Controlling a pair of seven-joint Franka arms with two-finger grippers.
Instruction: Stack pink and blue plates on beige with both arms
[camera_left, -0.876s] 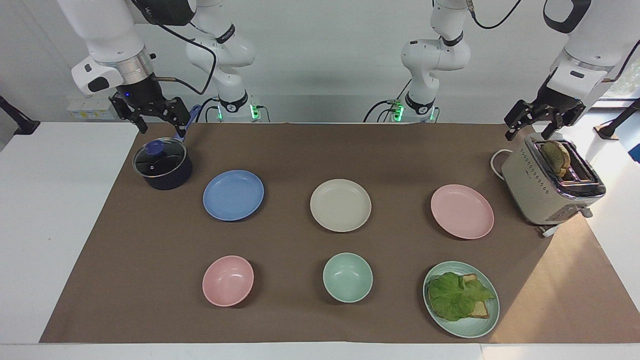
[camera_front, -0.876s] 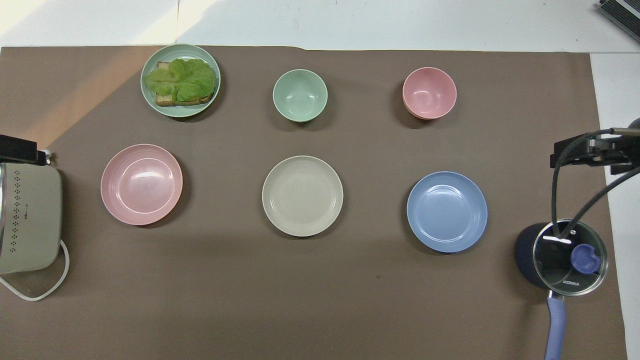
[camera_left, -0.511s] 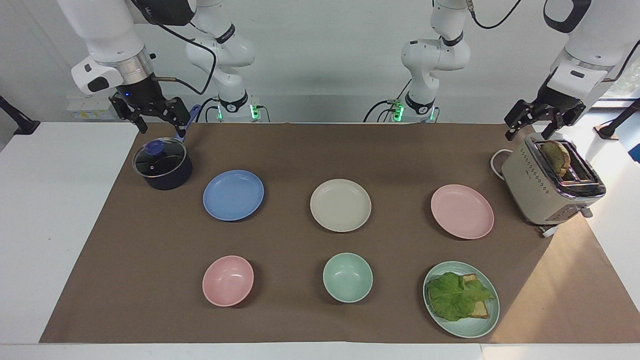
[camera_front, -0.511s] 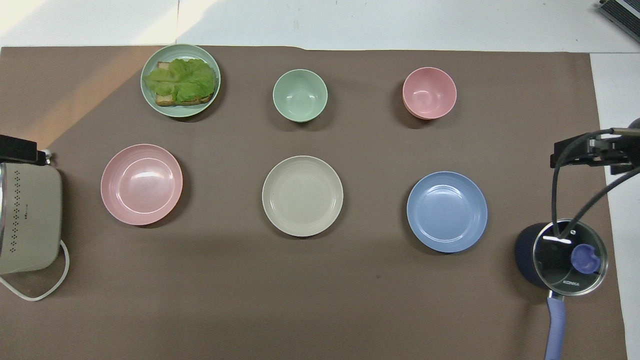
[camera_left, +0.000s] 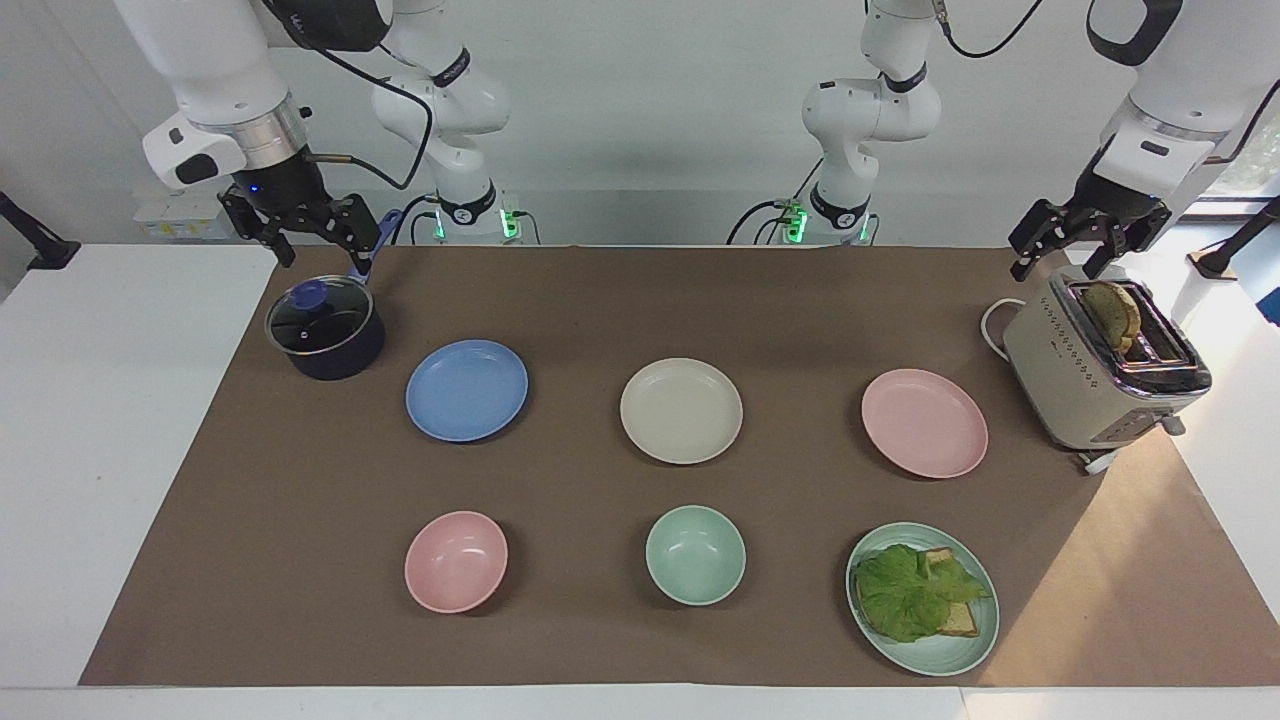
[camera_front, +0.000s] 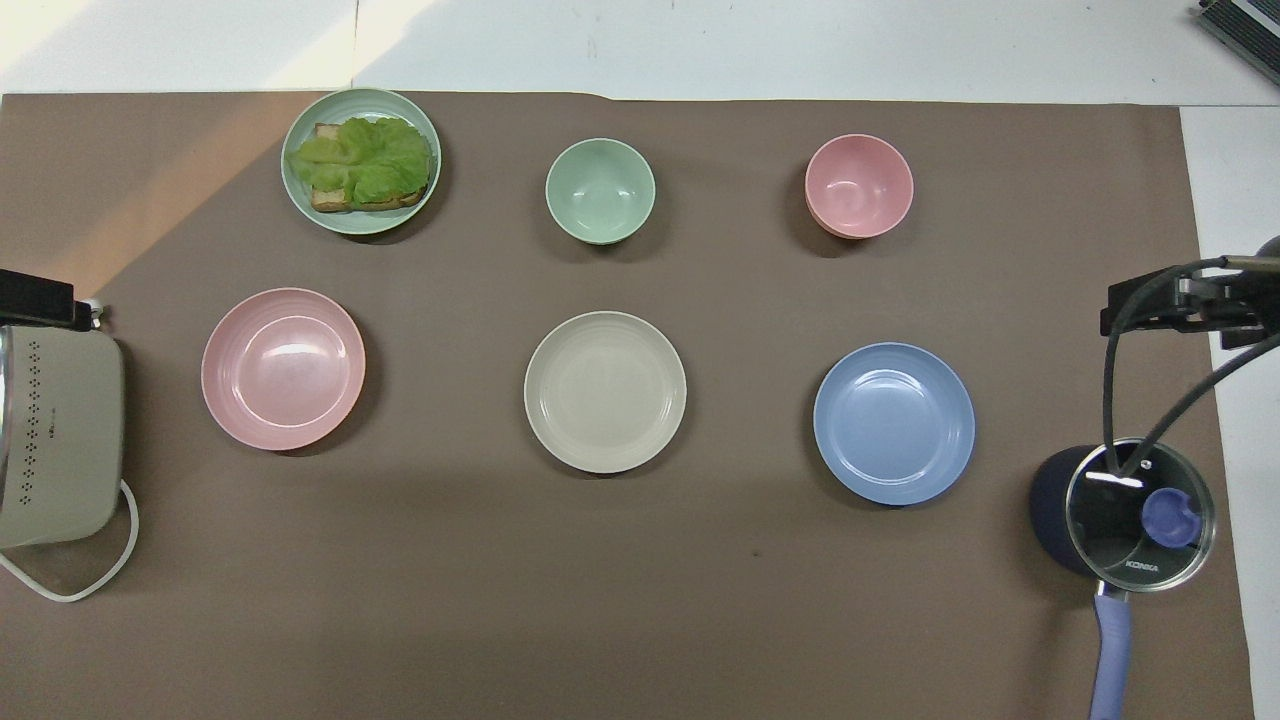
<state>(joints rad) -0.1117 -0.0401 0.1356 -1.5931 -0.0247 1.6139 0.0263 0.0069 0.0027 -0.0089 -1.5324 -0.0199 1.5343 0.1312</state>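
Taking the beige plate (camera_left: 681, 411) as landmark: the right gripper (camera_left: 318, 255), fingers spread, hangs beside the lidded pot (camera_left: 325, 328). The blue plate (camera_left: 467, 390) lies beside the beige plate toward that end, the pink plate (camera_left: 924, 423) toward the toaster (camera_left: 1095, 375), where the left gripper (camera_left: 1058, 265) hangs, fingers spread.

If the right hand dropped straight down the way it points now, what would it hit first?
Most likely the mat: the right hand hangs open beside the pot, on the side away from the handle. Depth is hard to judge, so it might just miss the lid and meet the handle or the mat instead.
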